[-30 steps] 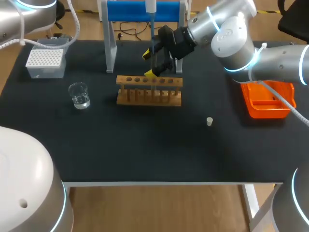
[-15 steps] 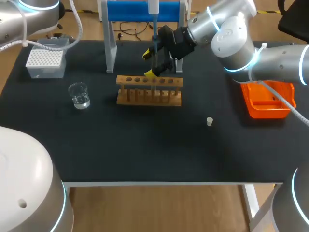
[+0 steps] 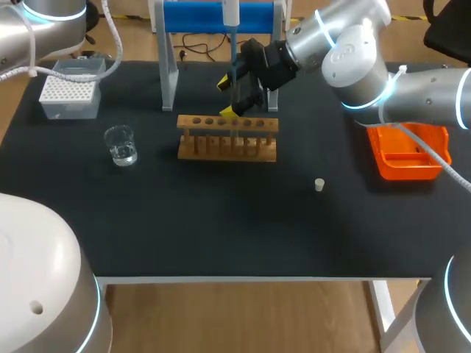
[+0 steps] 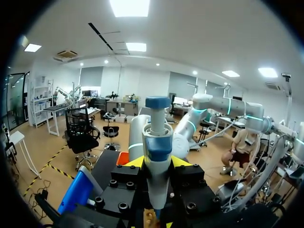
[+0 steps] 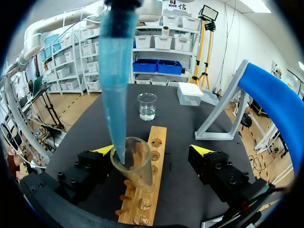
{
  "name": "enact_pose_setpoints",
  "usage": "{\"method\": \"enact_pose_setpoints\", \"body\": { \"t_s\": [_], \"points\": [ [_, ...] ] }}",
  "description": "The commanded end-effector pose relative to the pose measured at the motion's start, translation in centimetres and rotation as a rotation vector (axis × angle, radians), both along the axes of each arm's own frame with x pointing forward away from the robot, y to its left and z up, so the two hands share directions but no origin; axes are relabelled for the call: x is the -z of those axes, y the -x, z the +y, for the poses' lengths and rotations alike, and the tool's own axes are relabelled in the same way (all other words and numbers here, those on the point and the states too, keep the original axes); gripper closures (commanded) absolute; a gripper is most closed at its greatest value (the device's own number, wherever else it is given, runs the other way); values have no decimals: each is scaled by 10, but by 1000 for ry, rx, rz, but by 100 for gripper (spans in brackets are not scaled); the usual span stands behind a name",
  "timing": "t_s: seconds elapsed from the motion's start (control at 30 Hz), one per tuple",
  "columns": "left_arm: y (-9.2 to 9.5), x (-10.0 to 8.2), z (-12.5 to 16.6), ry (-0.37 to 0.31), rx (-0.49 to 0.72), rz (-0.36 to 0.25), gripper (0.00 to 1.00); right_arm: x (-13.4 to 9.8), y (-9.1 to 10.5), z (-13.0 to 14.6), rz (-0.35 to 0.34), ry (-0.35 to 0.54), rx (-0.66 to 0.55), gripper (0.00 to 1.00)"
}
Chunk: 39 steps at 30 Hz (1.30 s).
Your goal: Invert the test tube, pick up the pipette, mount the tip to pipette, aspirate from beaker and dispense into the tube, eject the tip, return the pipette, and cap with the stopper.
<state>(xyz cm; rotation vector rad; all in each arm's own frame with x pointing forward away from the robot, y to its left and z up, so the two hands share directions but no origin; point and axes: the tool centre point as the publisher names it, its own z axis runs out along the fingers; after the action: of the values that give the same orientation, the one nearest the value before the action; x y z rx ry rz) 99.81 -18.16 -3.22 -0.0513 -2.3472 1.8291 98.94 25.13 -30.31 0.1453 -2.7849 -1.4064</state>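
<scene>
While the pipette (image 4: 156, 156) points into the tube (image 5: 135, 166), rack (image 5: 148, 199) beneath, beaker (image 5: 147, 105) beyond.

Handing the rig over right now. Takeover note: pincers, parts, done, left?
Left pincer: shut on the pipette.
Right pincer: open, fingers either side of the test tube, above the rack.
Blue tip is mounted, its end inside the tube's mouth.
Beaker holds liquid; stopper lies loose on the table.
Done: tube mouth-up, pipette picked, tip on. Liquid in the tube: cannot tell.
Left: finish dispensing if needed, eject tip, return pipette, cap tube.
</scene>
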Motion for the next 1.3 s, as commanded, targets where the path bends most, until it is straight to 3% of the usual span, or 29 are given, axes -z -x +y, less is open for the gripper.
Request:
{"method": "enact_pose_setpoints", "body": {
  "t_s": [0.03,0.63,1.3],
  "points": [
    [3,3,1,7,-6,-9,100,-1,0,-1,1,4,-1,0],
    [-1,12,1,10,-14,-49,100,-1,0,-1,1,4,-1,0],
    [-6,18,-3,1,-5,-46,100,-1,0,-1,1,4,-1,0]
  ]
}}
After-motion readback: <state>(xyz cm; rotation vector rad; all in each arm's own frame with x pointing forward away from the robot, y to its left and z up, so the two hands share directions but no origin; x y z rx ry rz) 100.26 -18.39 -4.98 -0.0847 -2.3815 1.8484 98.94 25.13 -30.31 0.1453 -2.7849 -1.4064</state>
